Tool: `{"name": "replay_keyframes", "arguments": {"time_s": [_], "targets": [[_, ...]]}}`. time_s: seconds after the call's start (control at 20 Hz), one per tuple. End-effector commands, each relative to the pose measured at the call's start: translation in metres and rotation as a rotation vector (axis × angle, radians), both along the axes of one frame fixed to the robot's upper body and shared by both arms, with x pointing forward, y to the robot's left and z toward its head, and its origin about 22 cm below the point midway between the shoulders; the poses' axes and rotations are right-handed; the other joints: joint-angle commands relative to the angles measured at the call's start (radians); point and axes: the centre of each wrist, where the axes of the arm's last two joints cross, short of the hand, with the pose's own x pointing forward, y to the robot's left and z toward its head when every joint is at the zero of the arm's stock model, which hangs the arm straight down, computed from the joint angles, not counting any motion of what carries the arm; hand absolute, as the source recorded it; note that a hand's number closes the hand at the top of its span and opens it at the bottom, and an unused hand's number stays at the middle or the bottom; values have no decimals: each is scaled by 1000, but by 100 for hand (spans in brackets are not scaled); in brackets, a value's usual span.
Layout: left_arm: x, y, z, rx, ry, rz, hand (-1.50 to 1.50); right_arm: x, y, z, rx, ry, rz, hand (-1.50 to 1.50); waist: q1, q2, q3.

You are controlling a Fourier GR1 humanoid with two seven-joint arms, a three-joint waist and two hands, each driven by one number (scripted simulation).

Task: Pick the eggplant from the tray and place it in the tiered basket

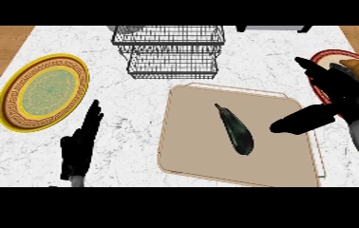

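A dark, slim eggplant (pixel 235 130) lies lengthwise in the middle of the beige tray (pixel 193 146). Beyond the tray's far left corner stands the black wire tiered basket (pixel 171 51), with nothing visible inside. My right hand (pixel 335 101) hovers over the tray's right edge, open, its thumb pointing toward the eggplant and its fingers spread upward; a gap separates it from the eggplant. My left hand (pixel 79 148) rests open on the counter to the left of the tray, fingers straight and pointing away from me.
A yellow and green patterned plate (pixel 43 91) sits at the left. A red-rimmed plate (pixel 324 61) at the right edge is partly hidden by my right hand. White marble counter shows between the tray and the left plate.
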Motion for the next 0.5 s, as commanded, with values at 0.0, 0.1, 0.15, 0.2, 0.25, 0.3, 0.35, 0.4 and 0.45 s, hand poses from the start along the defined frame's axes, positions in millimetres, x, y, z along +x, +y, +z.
{"name": "replay_keyframes", "arguments": {"time_s": [0.0,0.1,0.15,0.2,0.25,0.3,0.35,0.4,0.45], "targets": [[-11,3,-18,7,102,23,0,3,25,17,-142,98,-47,-150,-3,6,-4],[-18,-1,-20,18,85,8,0,17,34,12,-169,102,-60,-150,9,9,-4],[-24,-3,-31,-1,97,20,0,2,45,-7,-176,128,-35,-150,-2,7,-4],[-4,-4,-12,10,85,12,0,2,57,-1,-181,130,-23,-150,-6,6,-3],[-16,-7,-26,23,93,21,0,14,50,4,-199,152,-29,-150,0,8,-4],[-4,0,-13,9,93,21,0,5,72,-8,-199,143,-9,-150,-3,6,-4],[-19,-9,-25,9,88,23,0,13,63,-18,-209,155,-17,-150,-2,7,-3],[-7,8,-14,12,89,32,0,12,76,-15,-223,152,-14,-150,-1,7,-3],[-4,0,-15,7,83,18,0,23,77,-20,-258,155,-5,-150,2,10,-3]]}}
